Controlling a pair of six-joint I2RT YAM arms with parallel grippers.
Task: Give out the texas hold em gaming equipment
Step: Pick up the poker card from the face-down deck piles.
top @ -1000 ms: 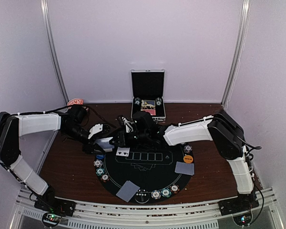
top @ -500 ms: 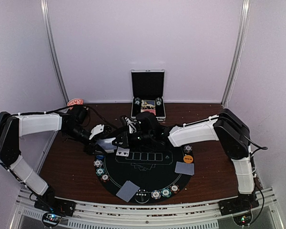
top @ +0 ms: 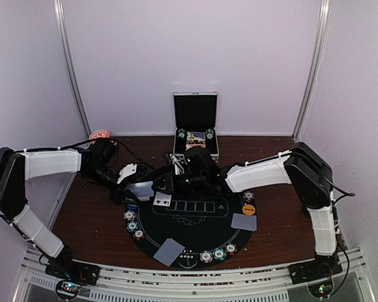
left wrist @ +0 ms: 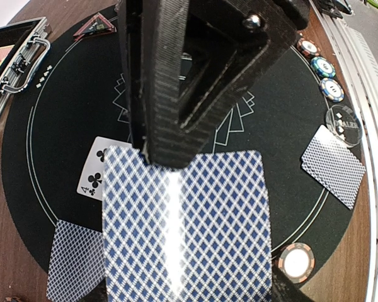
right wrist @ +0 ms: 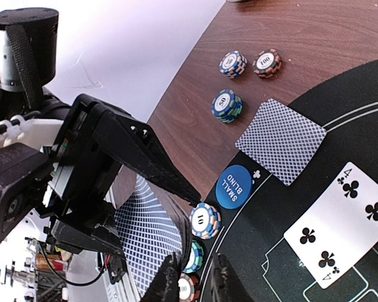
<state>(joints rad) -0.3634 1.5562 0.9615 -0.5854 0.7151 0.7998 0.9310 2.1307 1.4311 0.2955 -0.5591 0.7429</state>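
My left gripper is shut on a deck of blue-backed playing cards and holds it over the left rim of the round black mat. My right gripper reaches across to the deck's edge. Its jaws stand slightly apart, and only chips on the mat show through the gap. A four of clubs lies face up on the mat. Beside it lie a face-down card and the blue small-blind button. Chip stacks ring the mat.
The open metal case stands at the back centre. Face-down cards lie at the mat's front and right, near an orange button. A red and white round object sits at the back left.
My right arm has shifted a little to the right and back beside the deck. The left arm and its deck have stayed put.
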